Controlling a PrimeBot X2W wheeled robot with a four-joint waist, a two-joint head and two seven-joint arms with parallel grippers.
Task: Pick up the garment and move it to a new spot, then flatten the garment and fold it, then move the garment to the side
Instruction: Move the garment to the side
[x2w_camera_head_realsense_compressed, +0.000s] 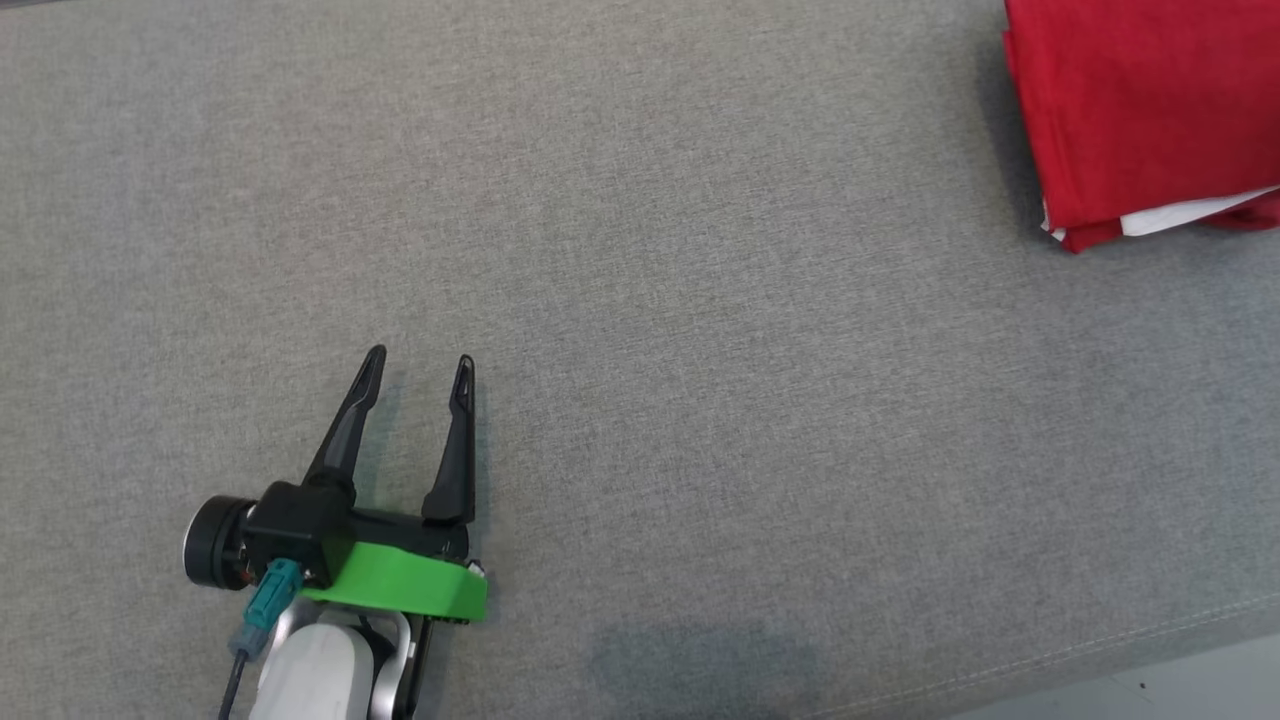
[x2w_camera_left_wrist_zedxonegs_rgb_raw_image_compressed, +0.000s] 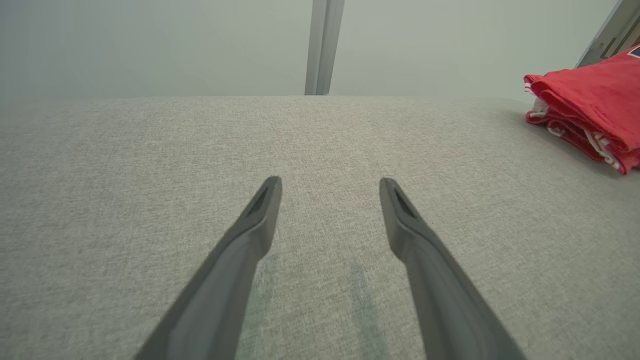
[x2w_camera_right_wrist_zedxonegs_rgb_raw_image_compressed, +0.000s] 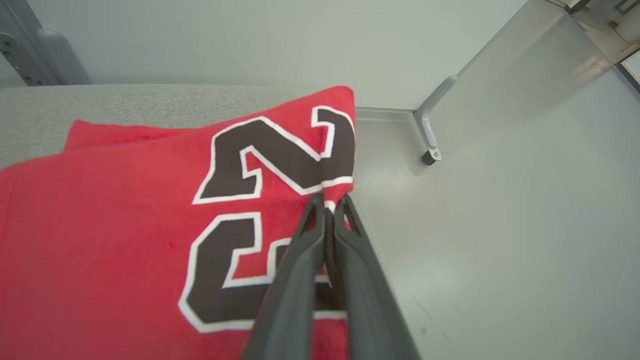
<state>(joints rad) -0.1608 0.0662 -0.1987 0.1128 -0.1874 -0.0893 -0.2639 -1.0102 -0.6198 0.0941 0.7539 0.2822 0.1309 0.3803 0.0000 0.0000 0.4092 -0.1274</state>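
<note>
The red garment (x2w_camera_head_realsense_compressed: 1140, 110) lies folded at the far right of the grey fabric surface (x2w_camera_head_realsense_compressed: 700, 300), a white layer showing at its near edge. The left wrist view has the garment (x2w_camera_left_wrist_zedxonegs_rgb_raw_image_compressed: 590, 105) as a stack of folds off to the right. My left gripper (x2w_camera_head_realsense_compressed: 420, 360) rests low over the surface at the lower left, open and holding nothing, far from the garment; its fingers are spread in the left wrist view (x2w_camera_left_wrist_zedxonegs_rgb_raw_image_compressed: 330, 183). My right gripper (x2w_camera_right_wrist_zedxonegs_rgb_raw_image_compressed: 330, 200) is shut on the garment's (x2w_camera_right_wrist_zedxonegs_rgb_raw_image_compressed: 125, 225) right edge, beside the large dark number with its white outline.
The surface's front edge with its seam (x2w_camera_head_realsense_compressed: 1100, 650) runs across the lower right, with pale floor (x2w_camera_head_realsense_compressed: 1200, 690) beyond it. Right of the garment the surface ends above pale floor (x2w_camera_right_wrist_zedxonegs_rgb_raw_image_compressed: 500, 225), where a metal bracket (x2w_camera_right_wrist_zedxonegs_rgb_raw_image_compressed: 430, 130) stands. A grey post (x2w_camera_left_wrist_zedxonegs_rgb_raw_image_compressed: 325, 45) rises behind the surface.
</note>
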